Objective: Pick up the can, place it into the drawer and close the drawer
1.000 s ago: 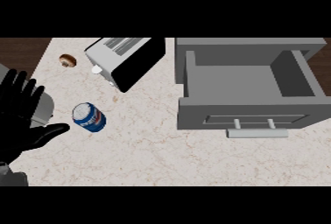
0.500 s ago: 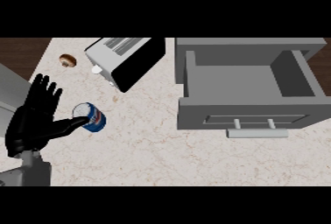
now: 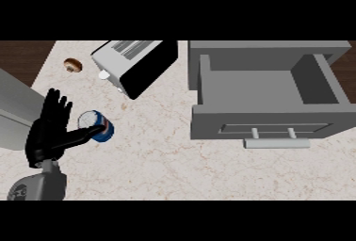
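Just then the left hand (image 3: 47,134) stood at the can (image 3: 96,125), fingers straight and pointing away from the robot, thumb reaching across toward the can's near side; it had not closed, so nothing was grasped. The can stood on the bench (image 3: 173,164) just to the hand's right, with a clear gap between it and the palm, which reads as the set-up for a side grasp. Well off to the hand's right sat the drawer (image 3: 268,101), pulled open with its handle (image 3: 277,142) facing the robot, ready to take the can. Beyond the hand and a little right lay a toaster (image 3: 132,66), and beyond the fingertips a small brown round thing (image 3: 73,64) near the bench's far edge. The bench was pale speckled stone; dark wood showed past it. The right hand was out of view.
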{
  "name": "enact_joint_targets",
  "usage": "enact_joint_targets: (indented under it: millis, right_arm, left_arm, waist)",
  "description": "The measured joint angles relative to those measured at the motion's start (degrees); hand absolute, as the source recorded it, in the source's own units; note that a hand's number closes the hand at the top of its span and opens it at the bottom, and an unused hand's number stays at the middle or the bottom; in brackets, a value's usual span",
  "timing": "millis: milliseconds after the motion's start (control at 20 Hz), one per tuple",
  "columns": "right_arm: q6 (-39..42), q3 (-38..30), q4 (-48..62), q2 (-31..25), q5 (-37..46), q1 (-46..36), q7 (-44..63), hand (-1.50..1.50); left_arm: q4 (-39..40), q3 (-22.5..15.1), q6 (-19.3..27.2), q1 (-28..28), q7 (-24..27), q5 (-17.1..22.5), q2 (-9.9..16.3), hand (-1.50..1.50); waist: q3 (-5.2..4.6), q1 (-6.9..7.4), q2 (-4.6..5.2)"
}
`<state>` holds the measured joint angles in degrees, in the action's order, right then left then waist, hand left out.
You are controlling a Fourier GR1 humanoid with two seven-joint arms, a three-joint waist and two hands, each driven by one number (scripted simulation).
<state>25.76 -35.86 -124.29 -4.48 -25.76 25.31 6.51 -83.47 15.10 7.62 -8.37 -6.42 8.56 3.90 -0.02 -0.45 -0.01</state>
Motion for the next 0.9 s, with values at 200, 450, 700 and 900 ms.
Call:
enact_joint_targets:
  millis: [200,450,700,900]
  right_arm:
    - [0.25,0.10,-0.60,1.20,1.17,-0.71,0.92,-1.50]
    - [1.78,-2.25,-0.35,0.74,-0.33,-1.03,1.75,-1.50]
    - [2.46,-3.37,-0.87,1.02,-1.07,-1.98,2.83,-1.50]
    - [3.23,-3.79,-2.53,2.53,-1.11,-0.88,3.05,-1.50]
  left_arm:
    - [5.27,1.59,-1.08,0.40,5.13,0.73,0.85,-1.50]
    - [11.79,2.24,-1.41,0.75,11.15,0.70,0.73,-1.50]
    - [19.07,3.80,-3.49,-0.23,15.33,2.08,2.67,-1.50]
    - [25.61,4.44,-5.60,-1.24,19.20,2.93,3.52,-1.50]
  waist:
    - [-0.01,0.08,0.01]
    - [-0.01,0.07,0.01]
    - [-0.01,0.07,0.02]
    - [-0.02,-0.03,0.02]
